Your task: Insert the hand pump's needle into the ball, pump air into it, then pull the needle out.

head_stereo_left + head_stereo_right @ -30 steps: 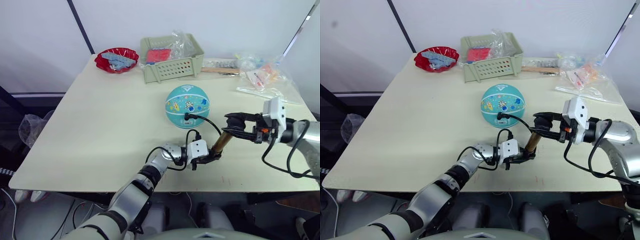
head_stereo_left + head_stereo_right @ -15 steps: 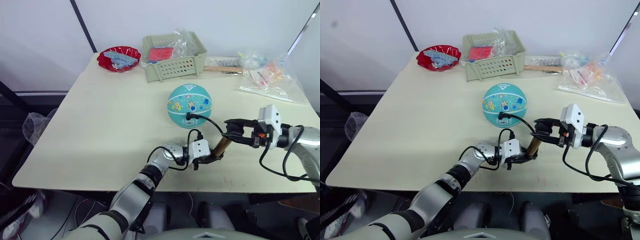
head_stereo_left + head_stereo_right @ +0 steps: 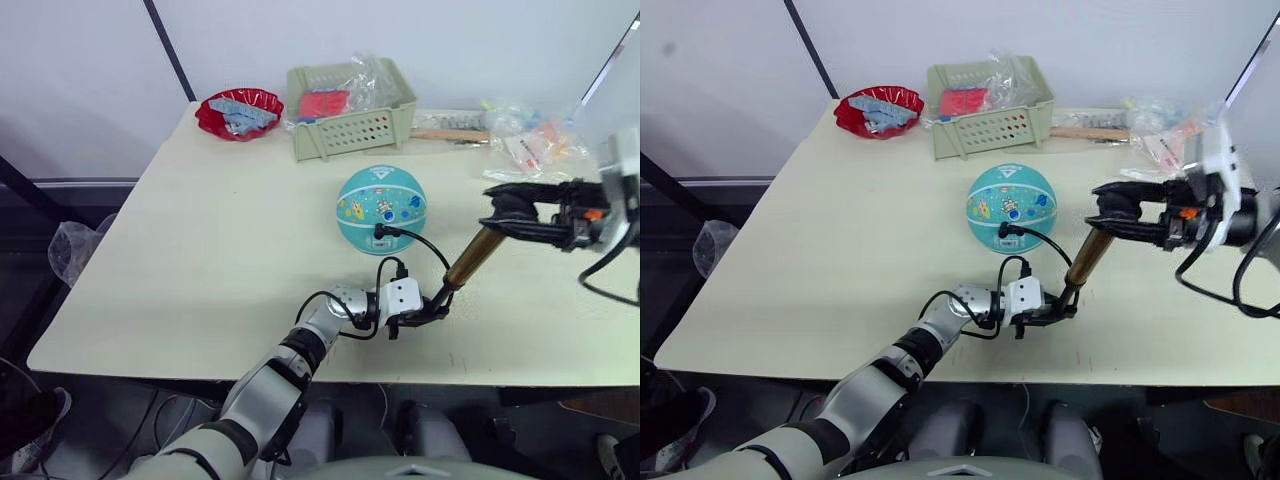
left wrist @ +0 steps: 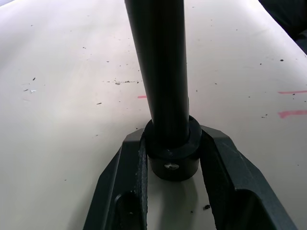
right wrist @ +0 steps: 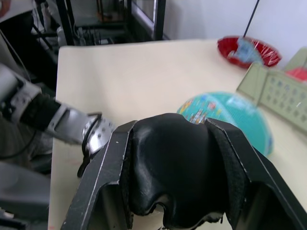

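The teal ball [image 3: 381,205] rests mid-table. A small black fitting [image 3: 378,233] sits against its near side; the needle itself is hidden. The thin black hose [image 3: 420,243] loops from there to the foot of the hand pump [image 3: 470,260], whose brass cylinder leans up toward the right. My left gripper [image 3: 432,311] is shut on the pump's black bottom cap [image 4: 172,155], low on the table. My right gripper [image 3: 497,215] is shut on the black T-handle [image 5: 172,167] at the pump's top, right of the ball.
A green basket [image 3: 350,120] and a red bowl [image 3: 238,110] stand at the table's back. Clear plastic bags [image 3: 530,145] and a wooden-handled tool [image 3: 450,134] lie at the back right. The table's front edge [image 3: 300,365] runs close under the left gripper.
My right gripper has risen and moved right with the handle, so a longer brass length shows between the grippers. The left gripper and ball have stayed put. The camera has shifted slightly.
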Available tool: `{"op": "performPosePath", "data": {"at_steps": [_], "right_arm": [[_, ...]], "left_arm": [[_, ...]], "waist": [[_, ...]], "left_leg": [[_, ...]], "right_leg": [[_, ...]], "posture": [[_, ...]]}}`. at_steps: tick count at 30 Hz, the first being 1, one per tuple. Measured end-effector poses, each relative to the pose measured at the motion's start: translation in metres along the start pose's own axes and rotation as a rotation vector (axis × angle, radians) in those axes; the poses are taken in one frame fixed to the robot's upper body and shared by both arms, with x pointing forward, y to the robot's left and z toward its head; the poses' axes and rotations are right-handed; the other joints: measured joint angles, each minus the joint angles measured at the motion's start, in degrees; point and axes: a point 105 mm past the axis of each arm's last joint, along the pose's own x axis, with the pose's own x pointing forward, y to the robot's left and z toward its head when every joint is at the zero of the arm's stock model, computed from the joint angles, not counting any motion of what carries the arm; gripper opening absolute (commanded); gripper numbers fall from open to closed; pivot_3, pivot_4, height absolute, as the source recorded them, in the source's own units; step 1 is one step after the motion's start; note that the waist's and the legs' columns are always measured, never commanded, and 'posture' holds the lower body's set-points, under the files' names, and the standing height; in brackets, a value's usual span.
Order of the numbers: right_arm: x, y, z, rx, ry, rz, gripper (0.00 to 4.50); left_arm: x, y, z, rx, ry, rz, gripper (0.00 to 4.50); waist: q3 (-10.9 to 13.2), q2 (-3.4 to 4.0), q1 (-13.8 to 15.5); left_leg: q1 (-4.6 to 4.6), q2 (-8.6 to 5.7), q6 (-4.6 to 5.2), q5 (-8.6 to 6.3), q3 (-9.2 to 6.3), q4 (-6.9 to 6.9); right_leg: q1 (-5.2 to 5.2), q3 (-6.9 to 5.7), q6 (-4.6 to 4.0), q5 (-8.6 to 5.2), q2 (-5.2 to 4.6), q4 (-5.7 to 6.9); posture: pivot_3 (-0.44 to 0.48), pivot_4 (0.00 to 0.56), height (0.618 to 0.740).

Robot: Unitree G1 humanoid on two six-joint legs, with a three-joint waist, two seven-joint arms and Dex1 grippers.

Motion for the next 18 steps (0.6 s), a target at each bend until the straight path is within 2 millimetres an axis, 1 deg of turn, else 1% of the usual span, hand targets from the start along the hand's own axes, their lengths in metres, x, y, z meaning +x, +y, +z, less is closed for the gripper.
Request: {"op": "performPosePath", "data": {"at_steps": [2,5,9,10,11,13,15,17,18], "right_arm": [[0.0,0.0,0.002,0.013,0.008,0.004,1.63],[0.001,0.0,0.003,0.032,0.009,-0.004,1.63],[0.004,0.005,0.001,0.006,-0.001,0.006,1.63],[0.004,0.006,-0.002,-0.003,-0.004,-0.002,1.63],[0.004,0.007,-0.009,-0.011,-0.005,-0.008,1.63],[0.005,0.008,-0.013,-0.02,0.004,-0.012,1.63],[0.008,0.011,-0.023,-0.03,0.014,-0.007,1.63],[0.014,0.015,-0.042,-0.03,0.023,-0.003,1.63],[0.016,0.016,-0.046,-0.034,0.028,-0.002,1.63]], "left_arm": [[0.0,0.0,0.0,0.001,-0.001,0.0,1.07],[0.0,0.0,0.001,0.003,-0.003,-0.002,1.07],[0.0,-0.001,0.0,0.001,-0.002,-0.003,1.07],[0.0,-0.001,0.0,0.0,-0.001,-0.002,1.07],[-0.001,-0.002,-0.002,-0.004,0.001,0.0,1.07],[-0.001,-0.002,-0.002,-0.006,0.003,0.002,1.07],[-0.002,-0.002,-0.005,-0.01,0.008,0.006,1.07],[-0.004,-0.002,-0.007,-0.015,0.014,0.011,1.07],[-0.004,-0.002,-0.008,-0.016,0.015,0.013,1.07]], "waist": [[0.1,-0.1,0.0],[0.1,-0.07,0.0],[0.1,-0.1,0.1],[0.0,-0.18,0.1],[-0.1,-0.37,0.1],[-0.2,-0.36,0.0],[-0.4,-0.52,-0.2],[-0.6,-0.74,-0.5],[-0.7,-0.76,-0.5]], "left_leg": [[-0.04,0.02,0.0,0.0,-0.04,0.0],[-0.12,0.0,0.0,0.0,0.0,0.0],[-0.09,-0.01,0.0,0.0,-0.02,0.0],[-0.06,0.0,0.0,0.0,-0.03,0.0],[0.0,0.04,0.0,0.0,-0.04,-0.01],[0.04,0.03,-0.01,0.0,-0.01,-0.01],[0.15,0.07,-0.01,-0.01,-0.01,-0.01],[0.2,0.13,-0.02,-0.01,-0.02,-0.02],[0.22,0.13,-0.02,-0.01,-0.02,-0.03]], "right_leg": [[-0.02,-0.05,0.0,0.0,-0.06,0.0],[-0.05,-0.03,0.0,0.01,-0.08,0.0],[-0.04,-0.07,0.01,0.0,-0.03,-0.01],[-0.03,-0.08,0.01,0.0,-0.02,-0.01],[0.02,-0.08,0.02,-0.01,0.0,-0.01],[0.05,-0.05,0.04,-0.02,0.09,0.0],[0.14,-0.02,0.21,-0.13,0.15,0.01],[0.16,-0.02,0.24,-0.15,0.13,0.02],[0.18,-0.01,0.25,-0.15,0.09,0.02]], "posture": [[0.0,0.15,0.74],[0.0,0.15,0.74],[0.0,0.15,0.74],[0.0,0.15,0.74],[0.0,0.15,0.74],[0.0,0.15,0.74],[0.0,0.15,0.74],[0.0,0.15,0.74],[0.0,0.15,0.74]]}}
